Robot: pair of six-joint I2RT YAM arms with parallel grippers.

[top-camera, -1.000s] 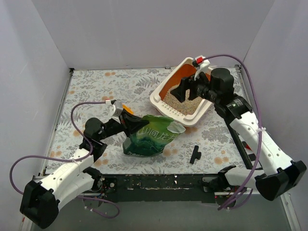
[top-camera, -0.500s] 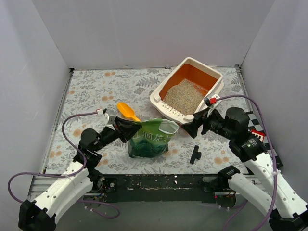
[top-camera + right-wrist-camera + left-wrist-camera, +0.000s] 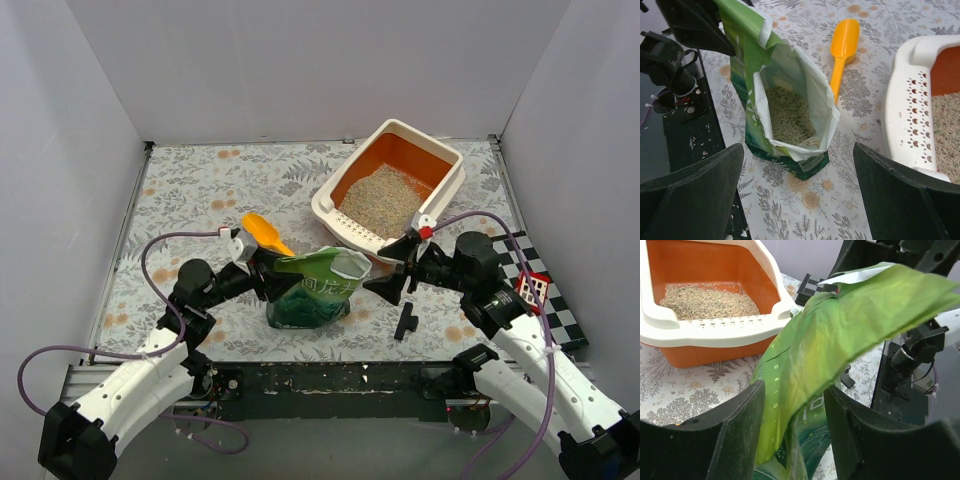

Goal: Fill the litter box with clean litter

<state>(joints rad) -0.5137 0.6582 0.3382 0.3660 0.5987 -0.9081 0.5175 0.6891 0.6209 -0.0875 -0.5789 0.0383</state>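
Litter box (image 3: 340,222): set at the far right of the table (image 3: 200,180), with clean litter (image 3: 385,200) piled on its orange floor. The opened green bag (image 3: 310,295) is stood near the slotted edge. The left gripper (image 3: 795,387) is parted around the bag's flap; the right gripper (image 3: 797,149) is spread wide and empty.

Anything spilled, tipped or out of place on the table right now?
The green bag stands upright and open, and I see no spill on the table. One oddity: a small black part lies loose on the table near the right arm.
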